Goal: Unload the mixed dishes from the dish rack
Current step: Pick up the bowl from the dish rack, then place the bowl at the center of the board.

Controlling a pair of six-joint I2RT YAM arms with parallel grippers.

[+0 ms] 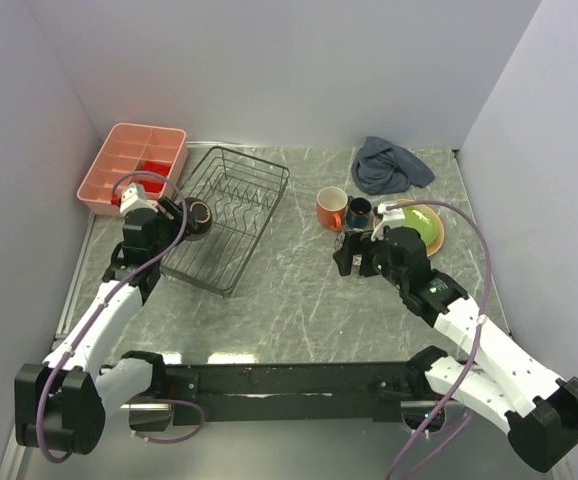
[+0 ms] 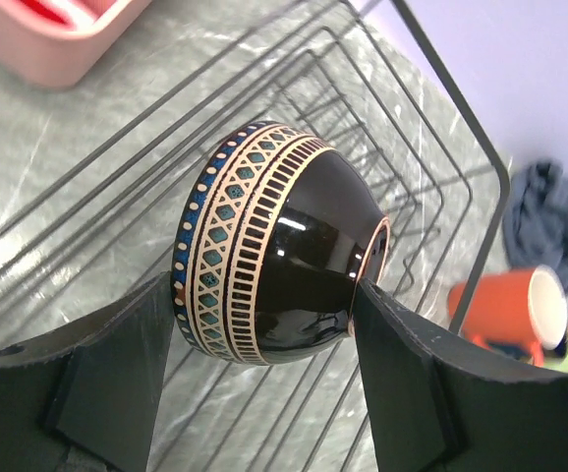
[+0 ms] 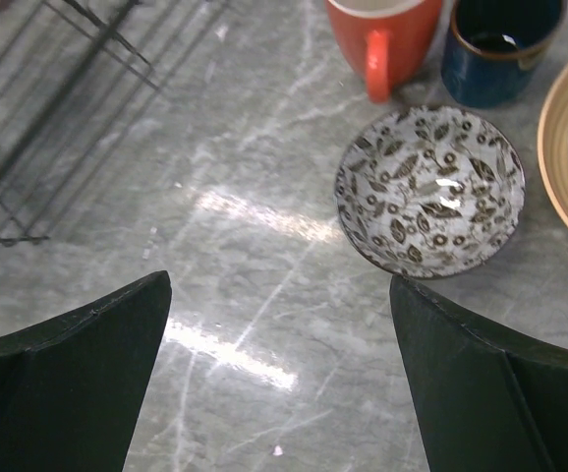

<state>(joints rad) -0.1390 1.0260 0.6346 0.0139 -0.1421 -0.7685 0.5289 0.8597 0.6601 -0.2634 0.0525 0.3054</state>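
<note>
Left gripper (image 2: 264, 305): half open and clamped on the dark brown bowl (image 2: 284, 246).
Left fingers (image 2: 107, 383): one pad bears on the patterned band at the bowl's rim. The other bears on the foot ring at its base.
Dark brown bowl, attitude: on its side, with the glossy outside facing the wrist camera and the mouth turned away.
Dark brown bowl, location: at the left edge of the dish rack (image 1: 234, 215), with the rack's wires behind and below it. Contact with the wires cannot be determined.
Right gripper (image 3: 280, 285): spread fully wide, holding and touching nothing.
Right fingers (image 3: 78, 364): both are above bare table (image 1: 289, 300), apart from every dish.
Leaf-patterned bowl (image 3: 429, 192): upright on the table, just ahead of the right gripper and closer to one finger than the other.
Orange mug (image 3: 382, 34): upright beyond the leaf-patterned bowl, close to it, with its handle towards the camera.
Dark blue cup (image 3: 500, 44): upright, just beside the mug.
Tan plate (image 3: 559, 147): flat on the table, near the leaf-patterned bowl.
Green plate (image 1: 424, 228): lying on the tan plate.
Dish rack contents: no dish seen inside apart from the held bowl at its edge.
Pink tray (image 1: 119, 165): left of the rack, near the back wall.
Grey cloth (image 1: 389, 165): bunched behind the mug and cup.
</note>
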